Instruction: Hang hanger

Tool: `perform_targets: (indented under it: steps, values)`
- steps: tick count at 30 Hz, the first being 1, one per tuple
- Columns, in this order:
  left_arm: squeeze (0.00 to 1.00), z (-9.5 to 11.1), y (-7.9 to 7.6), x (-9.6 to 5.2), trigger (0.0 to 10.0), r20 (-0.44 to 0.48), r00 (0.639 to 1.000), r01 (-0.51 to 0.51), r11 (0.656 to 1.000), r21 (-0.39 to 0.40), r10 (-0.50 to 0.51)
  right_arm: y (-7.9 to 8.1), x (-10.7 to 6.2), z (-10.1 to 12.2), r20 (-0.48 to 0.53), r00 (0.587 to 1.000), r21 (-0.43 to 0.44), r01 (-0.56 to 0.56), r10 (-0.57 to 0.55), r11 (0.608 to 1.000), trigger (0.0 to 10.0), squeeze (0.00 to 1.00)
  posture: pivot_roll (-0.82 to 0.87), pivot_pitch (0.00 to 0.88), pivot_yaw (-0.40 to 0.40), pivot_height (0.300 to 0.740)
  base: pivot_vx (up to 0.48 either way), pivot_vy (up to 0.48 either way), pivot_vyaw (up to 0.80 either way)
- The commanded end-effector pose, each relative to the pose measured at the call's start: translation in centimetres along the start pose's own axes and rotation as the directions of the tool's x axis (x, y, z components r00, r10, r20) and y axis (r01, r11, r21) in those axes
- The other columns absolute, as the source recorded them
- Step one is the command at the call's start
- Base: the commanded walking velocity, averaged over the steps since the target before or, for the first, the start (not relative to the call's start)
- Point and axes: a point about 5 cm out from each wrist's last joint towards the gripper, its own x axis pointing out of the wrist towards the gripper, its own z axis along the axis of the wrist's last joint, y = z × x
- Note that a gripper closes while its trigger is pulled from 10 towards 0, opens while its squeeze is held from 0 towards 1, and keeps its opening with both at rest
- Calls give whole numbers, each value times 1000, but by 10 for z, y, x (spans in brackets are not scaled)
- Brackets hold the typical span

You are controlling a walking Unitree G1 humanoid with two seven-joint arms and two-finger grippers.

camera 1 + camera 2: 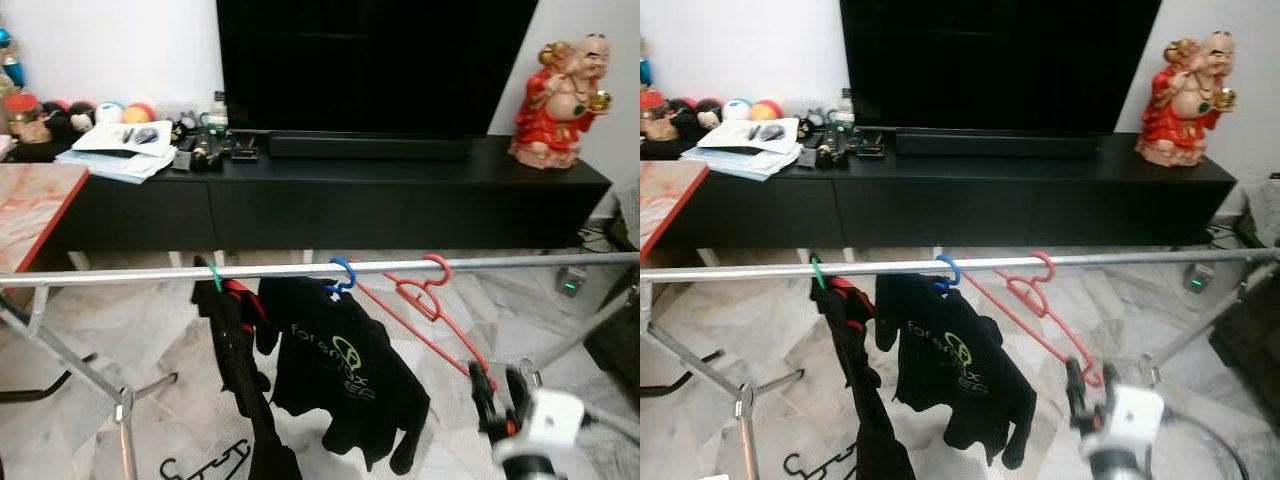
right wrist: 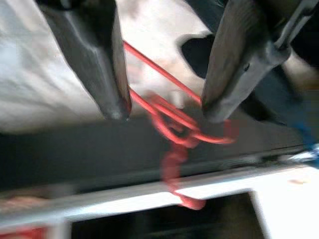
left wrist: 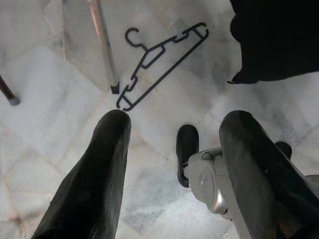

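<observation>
Hanger on rail red; rail silver-grey metal; hooks on it blue and green; shirt black, pale grey lettering, yellow-green logo; garment beside it black with red trim; spare hanger on floor black; floor white marble, grey veins; cabinet black; statue red and gold; right gripper black fingers, white wrist; left gripper black

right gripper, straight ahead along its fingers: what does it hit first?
Likely the red hanger: it lies between the open fingers of the right gripper, its hook over the metal rail just beyond. Depth is unclear in the blurred wrist view.
</observation>
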Motion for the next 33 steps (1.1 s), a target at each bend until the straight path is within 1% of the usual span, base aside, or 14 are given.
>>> perform_targets:
  steps: [1,2,3,4,6,8,11,12,15,18,23,27,30,33]
  values:
    - [0,-2,-1,0,10000,-19,1000,10,1000,22,-10,9,11,-6,-71,993,10,-89,90,996,10000,0,41,0,-50,740,0,0,0]
    - [0,-1,-1,0,10000,-13,1000,12,1000,21,-12,12,23,-10,-107,987,-37,-128,124,991,10000,0,43,0,-49,740,0,0,0]
    - [0,0,-1,0,10000,-9,1000,14,1000,22,-14,13,32,-11,-127,983,-54,-137,129,989,10000,0,45,0,-48,740,0,0,0]
    - [0,0,-1,0,10000,-9,1000,14,1000,22,-14,13,32,-11,-127,983,-54,-137,129,989,10000,0,45,0,-48,740,0,0,0]
    - [0,1,-1,0,10000,-5,1000,13,1000,23,-13,14,47,-11,-140,984,-45,-116,109,992,10000,0,59,0,-53,740,0,0,0]
    - [0,1,0,0,10000,-5,1000,11,1000,22,-11,15,54,-13,-157,984,-29,-93,87,995,10000,0,76,0,-57,740,0,0,0]
    - [0,1,0,0,10000,-4,1000,8,1000,19,-7,20,54,-20,-183,981,-21,-76,71,997,10000,0,87,0,-56,740,0,0,0]
    - [0,1,1,0,10000,-4,1000,5,1000,15,-5,22,49,-25,-187,980,-8,-73,70,997,10000,0,87,0,-51,740,0,0,0]
    - [0,0,2,0,10000,-5,1000,4,1000,13,-4,22,46,-30,-193,979,-11,-75,72,997,10000,0,78,0,-42,740,0,0,431]
    - [0,-1,2,0,10000,-21,1000,12,999,38,-11,15,33,-40,-213,976,6,-44,45,999,10000,0,61,0,-27,740,0,0,800]
    - [0,-1,3,-1,10000,-24,1000,14,999,52,-13,10,31,-44,-218,975,-2,-45,43,999,10000,0,60,0,-23,740,0,0,800]
    - [0,0,4,-1,10000,-19,1000,15,998,54,-14,5,37,-38,-200,979,-6,-36,34,999,10000,0,67,0,-24,740,0,0,742]
    - [0,-1,3,-1,10000,-19,1000,22,998,57,-21,4,47,-29,-167,986,14,-20,22,1000,10000,0,71,0,-23,740,0,0,0]
    - [0,-1,2,-1,10000,-23,999,32,998,62,-30,3,57,-20,-148,989,-12,-6,4,1000,10000,0,75,0,-24,740,0,0,0]
